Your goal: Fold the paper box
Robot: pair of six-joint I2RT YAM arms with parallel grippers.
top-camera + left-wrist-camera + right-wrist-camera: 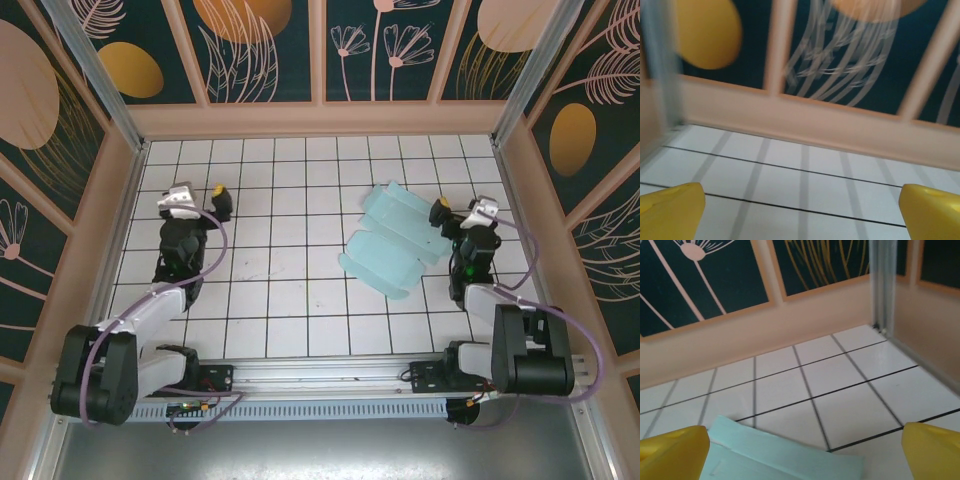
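The paper box (392, 240) lies flat on the right half of the bench (290, 300), long axis running far to near, just left of the right fingers (670, 452), spread wide and empty. The left fingers (670, 210), equally open, stand well apart near the bench's left edge.

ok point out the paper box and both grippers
paper box (395, 240), top external view, middle panel
left gripper (802, 212), left wrist view, midway between fingertips
right gripper (802, 450), right wrist view, midway between fingertips
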